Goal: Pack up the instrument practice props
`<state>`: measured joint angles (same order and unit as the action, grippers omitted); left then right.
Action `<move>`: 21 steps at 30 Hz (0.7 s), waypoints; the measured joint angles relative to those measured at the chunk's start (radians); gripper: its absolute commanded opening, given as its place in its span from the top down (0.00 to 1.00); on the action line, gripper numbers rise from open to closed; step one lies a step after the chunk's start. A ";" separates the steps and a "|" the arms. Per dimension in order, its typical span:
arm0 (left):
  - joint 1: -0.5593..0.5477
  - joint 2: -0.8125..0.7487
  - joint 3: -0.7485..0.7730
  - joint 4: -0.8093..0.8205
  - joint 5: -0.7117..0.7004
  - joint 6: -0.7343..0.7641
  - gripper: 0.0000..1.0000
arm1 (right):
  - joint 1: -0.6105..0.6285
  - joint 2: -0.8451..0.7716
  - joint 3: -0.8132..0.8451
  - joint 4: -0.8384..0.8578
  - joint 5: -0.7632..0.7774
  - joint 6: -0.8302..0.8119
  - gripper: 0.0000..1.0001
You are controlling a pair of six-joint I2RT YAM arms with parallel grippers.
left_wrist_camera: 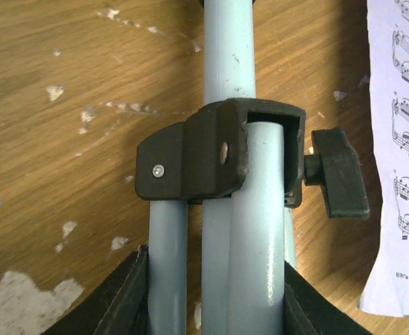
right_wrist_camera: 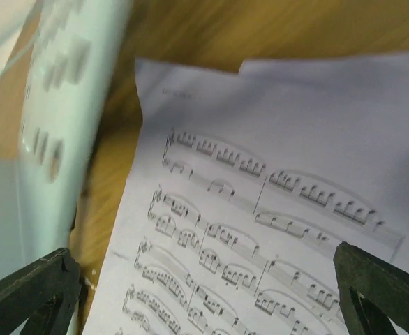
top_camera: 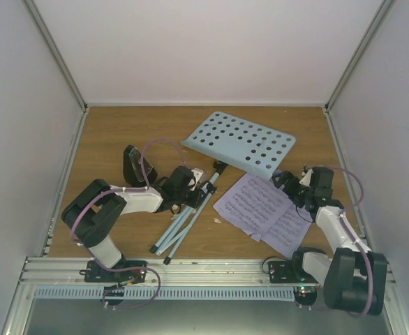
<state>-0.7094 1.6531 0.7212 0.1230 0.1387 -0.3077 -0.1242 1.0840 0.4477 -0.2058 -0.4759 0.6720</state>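
The light blue music stand lies flat on the wooden table, its hole-dotted desk [top_camera: 241, 144] at the back and its folded legs [top_camera: 182, 225] pointing to the front. My left gripper [top_camera: 199, 185] is shut on the stand's bundled tubes [left_wrist_camera: 250, 230] just below the black clamp [left_wrist_camera: 197, 159]; both fingers press the tubes. The lilac sheet-music pages [top_camera: 260, 209] lie right of the stand. My right gripper [top_camera: 289, 184] is open and empty just above the pages [right_wrist_camera: 260, 209], beside the desk's edge [right_wrist_camera: 58, 105]. The black pyramid metronome [top_camera: 135, 165] stands behind the left arm.
White walls close in the table on the left, back and right. A metal rail [top_camera: 204, 269] runs along the near edge. Small white chipped spots are scattered on the wood. A black clamp knob [left_wrist_camera: 340, 183] sticks out toward the pages [left_wrist_camera: 400, 160].
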 measured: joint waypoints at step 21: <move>0.029 -0.137 -0.022 -0.025 0.004 0.036 0.02 | -0.022 -0.397 0.080 0.101 0.336 -0.238 0.00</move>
<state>-0.6800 1.5166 0.6994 0.0982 0.1425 -0.2714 -0.1463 0.6872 0.5274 -0.1047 -0.1402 0.4343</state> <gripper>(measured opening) 0.948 0.995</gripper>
